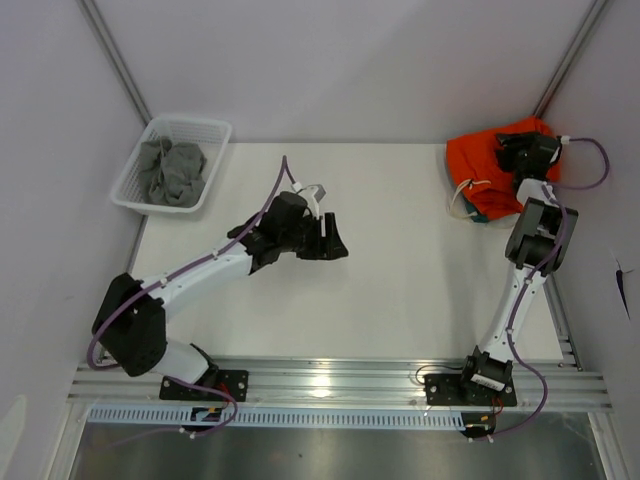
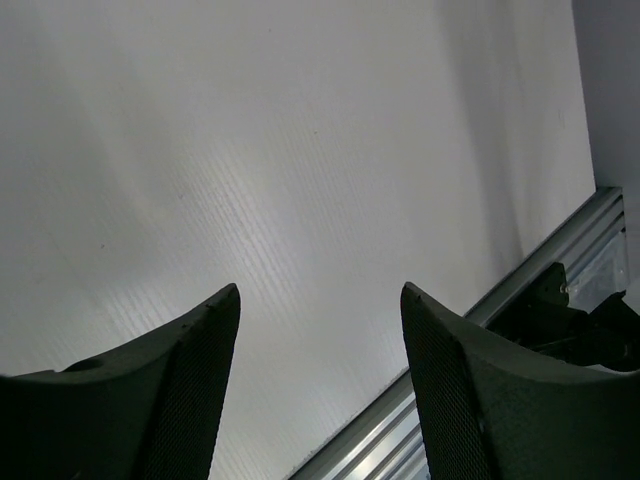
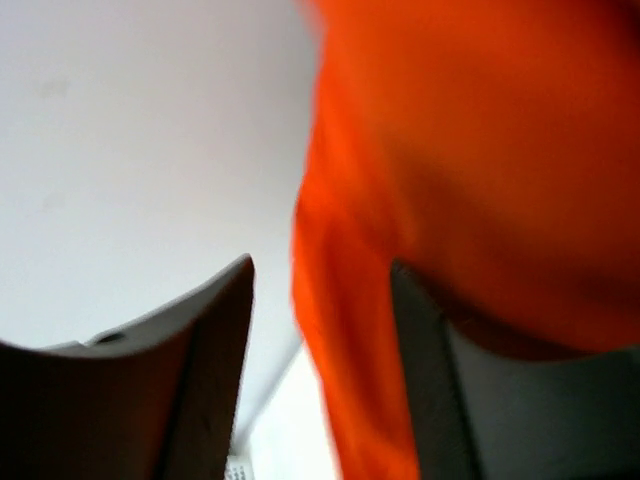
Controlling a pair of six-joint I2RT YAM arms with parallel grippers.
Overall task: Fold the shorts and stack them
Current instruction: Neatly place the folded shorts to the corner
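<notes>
The bright orange shorts (image 1: 480,168) lie crumpled at the far right corner of the table, a white drawstring (image 1: 466,192) trailing off their left edge. My right gripper (image 1: 512,148) is down on them, jaws about half open. In the right wrist view an edge of the orange cloth (image 3: 470,150) hangs between the open fingers of the right gripper (image 3: 320,265). My left gripper (image 1: 336,243) is open and empty above the bare middle of the table, also seen in the left wrist view (image 2: 320,290). The dark teal-green shorts peek out from under the orange ones.
A white mesh basket (image 1: 192,122) at the far left corner holds crumpled grey cloth (image 1: 172,170). The aluminium rail (image 1: 330,380) with both arm bases runs along the near edge. Frame posts stand at both back corners.
</notes>
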